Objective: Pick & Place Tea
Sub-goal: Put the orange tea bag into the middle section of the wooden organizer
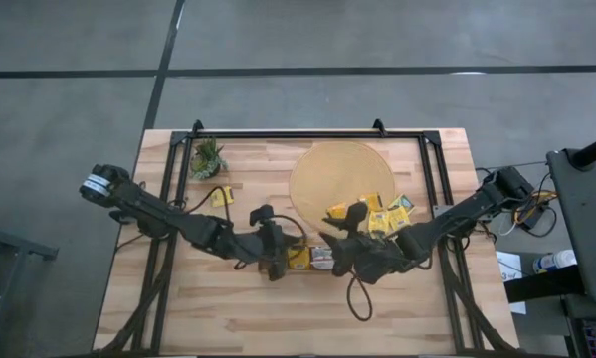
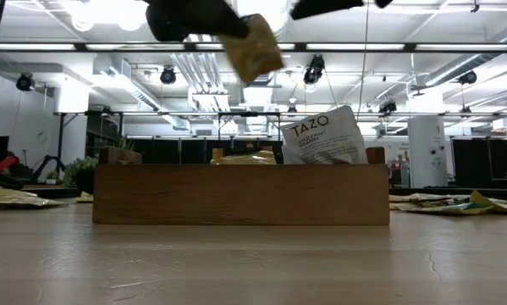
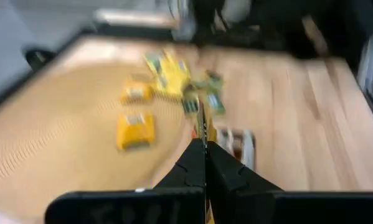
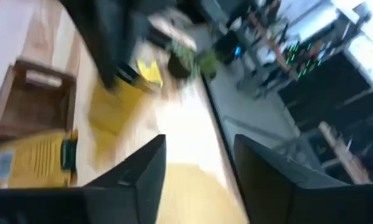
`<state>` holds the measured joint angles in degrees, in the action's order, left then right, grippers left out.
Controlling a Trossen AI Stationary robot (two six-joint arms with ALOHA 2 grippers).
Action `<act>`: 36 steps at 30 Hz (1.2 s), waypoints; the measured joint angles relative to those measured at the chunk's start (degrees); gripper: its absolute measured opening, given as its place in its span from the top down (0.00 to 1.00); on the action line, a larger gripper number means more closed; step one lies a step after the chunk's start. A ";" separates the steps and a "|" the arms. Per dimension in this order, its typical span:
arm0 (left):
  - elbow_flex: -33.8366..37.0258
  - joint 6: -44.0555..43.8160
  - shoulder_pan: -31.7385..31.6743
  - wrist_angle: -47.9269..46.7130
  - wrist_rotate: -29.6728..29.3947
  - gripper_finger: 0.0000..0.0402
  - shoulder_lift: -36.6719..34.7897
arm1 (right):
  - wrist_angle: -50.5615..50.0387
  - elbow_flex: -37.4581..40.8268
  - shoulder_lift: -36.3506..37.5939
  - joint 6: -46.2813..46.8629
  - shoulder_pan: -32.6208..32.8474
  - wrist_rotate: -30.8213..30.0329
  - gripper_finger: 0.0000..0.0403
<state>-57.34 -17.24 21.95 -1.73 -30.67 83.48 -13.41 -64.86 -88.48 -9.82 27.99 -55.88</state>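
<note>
My left gripper [image 1: 281, 262] hangs above the brown oblong tray [image 2: 240, 195], shut on one yellow tea sachet [image 2: 255, 47]. The tray holds more yellow sachets [image 2: 245, 157] and a white sachet [image 2: 325, 135] that stands on edge, leaning. My right gripper [image 4: 198, 171] is open beside the tray's right end [image 1: 335, 241], holding nothing. More sachets [image 1: 382, 214] lie on and beside the round mat [image 1: 327, 174], and one yellow sachet [image 1: 221, 197] lies near the plant. My left gripper pinches the yellow sachet between its two fingers [image 3: 195, 165]. In the left wrist view the sachet [image 3: 202, 124] shows edge-on, sticking out ahead of the fingertips. In the low view it hangs tilted below the fingers, lifted clear above the tray.
A small green spiky plant [image 1: 207, 159] stands at the far left of the table. A black metal frame [image 1: 307, 133] runs along the far edge and down both sides. Bare wood [image 1: 278, 318] lies along the near side. Flat sachets [image 2: 16, 196] lie on the table left and right of the tray.
</note>
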 joint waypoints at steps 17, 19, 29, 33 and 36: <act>-1.60 -9.08 -1.02 -8.58 14.12 1.00 5.03 | -25.20 -1.67 3.73 23.30 -0.13 8.39 0.43; -2.26 -9.44 -1.72 -9.09 15.93 1.00 6.59 | -25.23 -1.67 3.71 23.34 -0.13 8.39 0.43; -12.13 -9.89 -4.54 -21.25 21.39 1.00 17.55 | -25.21 -1.67 3.67 23.14 -0.13 8.39 0.44; -17.04 -9.35 -4.76 -23.91 19.28 1.00 21.12 | -25.22 -1.67 3.67 23.14 -0.13 8.39 0.44; -20.28 -7.14 -4.83 -24.04 16.37 1.00 22.78 | -25.44 -1.67 3.67 23.09 -0.13 8.40 0.44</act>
<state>-77.63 -24.38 17.12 -25.77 -14.30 106.26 -38.85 -66.52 -84.82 13.28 27.86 -47.47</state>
